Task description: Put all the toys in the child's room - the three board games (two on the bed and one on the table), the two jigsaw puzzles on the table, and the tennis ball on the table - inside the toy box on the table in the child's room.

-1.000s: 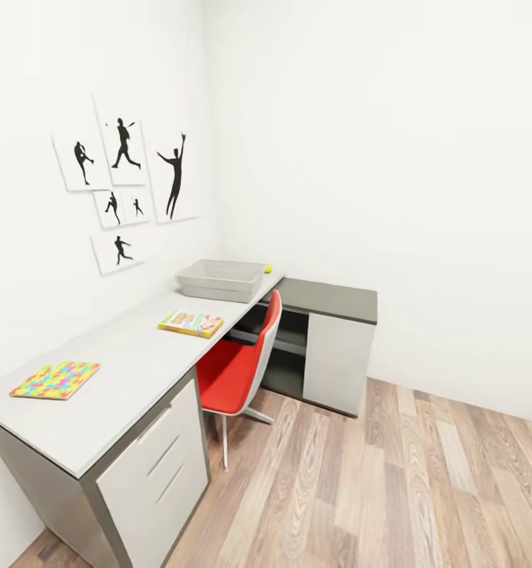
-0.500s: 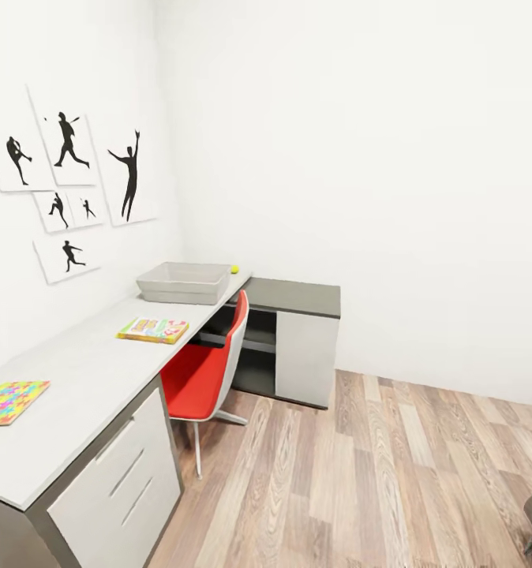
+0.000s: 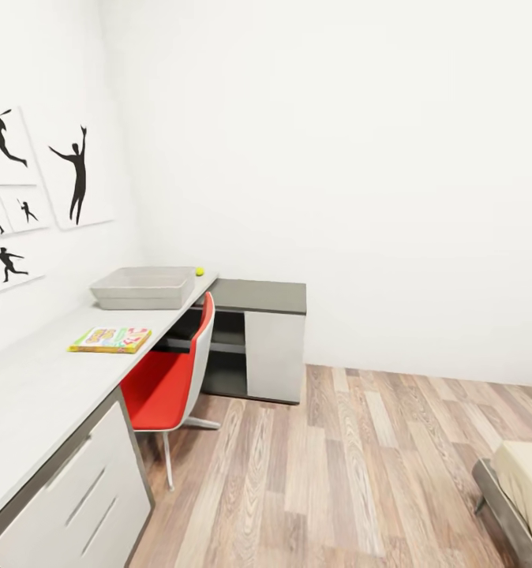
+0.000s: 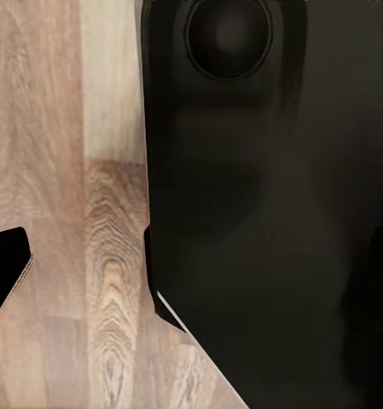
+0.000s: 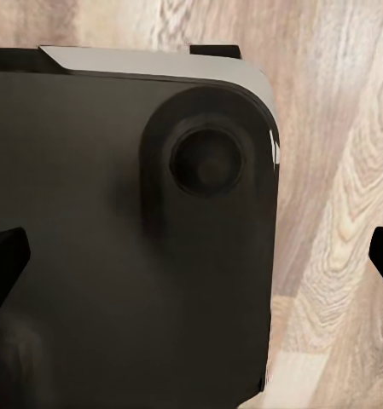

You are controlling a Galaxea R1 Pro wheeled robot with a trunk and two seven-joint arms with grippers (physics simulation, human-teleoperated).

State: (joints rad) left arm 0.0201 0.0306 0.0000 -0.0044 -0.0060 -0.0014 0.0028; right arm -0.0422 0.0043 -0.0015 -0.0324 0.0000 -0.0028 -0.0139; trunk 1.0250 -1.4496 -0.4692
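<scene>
Change: whole head view has swung toward the right since the earlier pictures, so this is the camera turning, not the things; the desk now sits further left and a corner of the bed [image 3: 526,489] has come in at the lower right, while the jigsaw puzzles have slid out past the left edge, bar a tiny red sliver there that I cannot identify.
Toy box: the toy box [image 3: 144,287] stands at the far end of the table [image 3: 37,379], near its back edge by the wall; light grey, shallow, open-topped, sloping sides. Nothing can be seen inside it from this angle.
Tennis ball: the tennis ball [image 3: 200,271] lies just beside the box's far corner, at the table's far end; small and yellow-green. Likely light and prone to roll, so best pinched across its middle.
Board game: the board game [image 3: 111,340] lies flat near the table's front edge, well apart from the box; yellow-green with a bright cartoon print. Likely stiff, light and thin, so best taken by one overhanging or lifted edge.
Grippers: both wrist views show dark robot body over the wood floor [image 3: 337,473]; whether either gripper is open or closed I cannot tell.
Around: a red chair [image 3: 175,379] is tucked under the table; a low dark-topped cabinet [image 3: 262,331] stands past the table's end; sports silhouette pictures [image 3: 29,189] hang on the wall.
</scene>
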